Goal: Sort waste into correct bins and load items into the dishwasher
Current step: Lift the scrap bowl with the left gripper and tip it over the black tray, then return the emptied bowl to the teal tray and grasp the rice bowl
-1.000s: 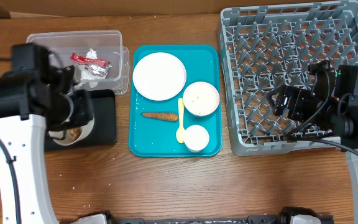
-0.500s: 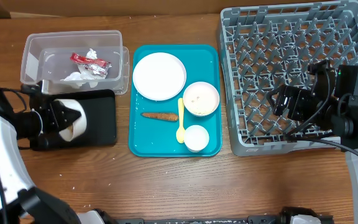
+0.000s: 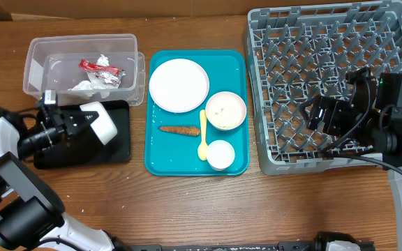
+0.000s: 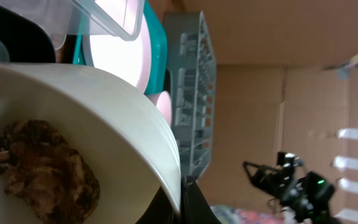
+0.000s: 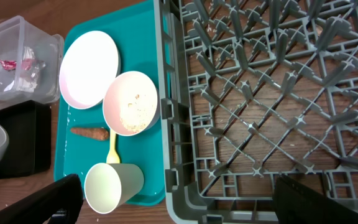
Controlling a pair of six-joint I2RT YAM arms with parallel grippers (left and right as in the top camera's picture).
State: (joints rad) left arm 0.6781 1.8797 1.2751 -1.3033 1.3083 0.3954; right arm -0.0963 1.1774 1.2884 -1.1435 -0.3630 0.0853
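My left gripper (image 3: 82, 120) is shut on the rim of a white bowl (image 3: 98, 119) and holds it tipped on its side over the black tray (image 3: 117, 143). In the left wrist view the bowl (image 4: 123, 130) holds a small brown food lump (image 4: 39, 165). The clear tub (image 3: 47, 63) holds a red wrapper (image 3: 93, 66) and white tissue (image 3: 82, 86). On the teal tray (image 3: 232, 59) lie a flat plate (image 3: 179, 84), a bowl with rice (image 3: 225, 110), a cup (image 3: 220, 154), a yellow spoon (image 3: 202, 136) and a carrot stick (image 3: 179, 129). My right gripper (image 5: 179, 199) is open over the grey rack's (image 3: 326, 35) front left part.
The teal tray stands between the bins and the rack. The left arm lies low along the table's left edge. A few rice grains lie on the wood (image 3: 82, 209) in front of the black tray.
The left arm has swung down and leftward. The bowl it holds has turned from upright onto its side over the black tray. The right arm has not moved.
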